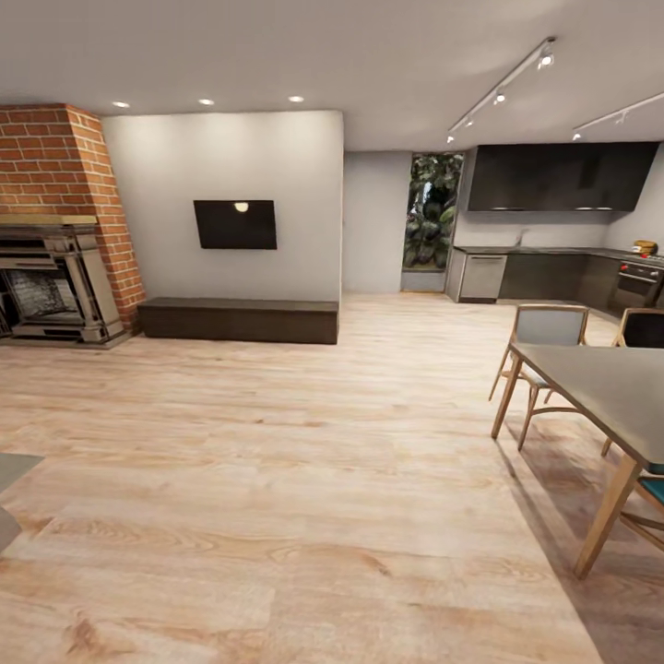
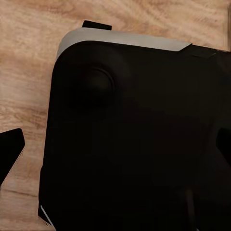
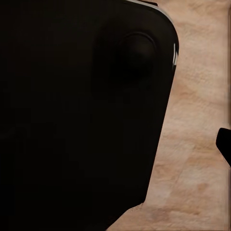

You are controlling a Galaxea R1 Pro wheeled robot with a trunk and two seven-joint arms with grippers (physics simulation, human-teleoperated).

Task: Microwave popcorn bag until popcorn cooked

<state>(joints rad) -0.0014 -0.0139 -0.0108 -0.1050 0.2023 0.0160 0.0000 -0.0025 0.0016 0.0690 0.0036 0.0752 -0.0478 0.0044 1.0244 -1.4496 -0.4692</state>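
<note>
Popcorn bag and microwave cannot be made out at this range; the head view takes in an open living room with the kitchen (image 1: 563, 231) far off at the upper right of the frame. There, dark upper cabinets (image 1: 561, 175) hang over a grey countertop (image 1: 544, 250) that runs along the wall, with a built-in oven (image 1: 638, 284) at the far right edge and a small yellowish object (image 1: 645, 247) on the surface above it, too small to identify. A window with green plants (image 1: 433, 210) stands just left of the kitchen. In the centre, a black television (image 1: 235, 224) hangs on a pale wall above a long dark bench (image 1: 239, 319). A brick fireplace (image 1: 53, 231) takes up the upper left. Light wooden floor (image 1: 277, 480) covers the lower half of the frame. At the right, a grey-topped dining table (image 1: 609, 383) on wooden legs stands with chairs (image 1: 546, 332) beside it.

The left wrist view looks down on a large black rounded body (image 2: 130, 139) with a pale grey strip along its upper edge, over wood flooring. A dark tip (image 2: 10, 150) juts in at the left edge; whether the left gripper is open or closed cannot be told.

The right wrist view shows a similar black rounded shape (image 3: 82, 110) across the left and centre, wood flooring at the right, and a dark tip (image 3: 225, 144) at the right edge. The right gripper's state cannot be told either.
</note>
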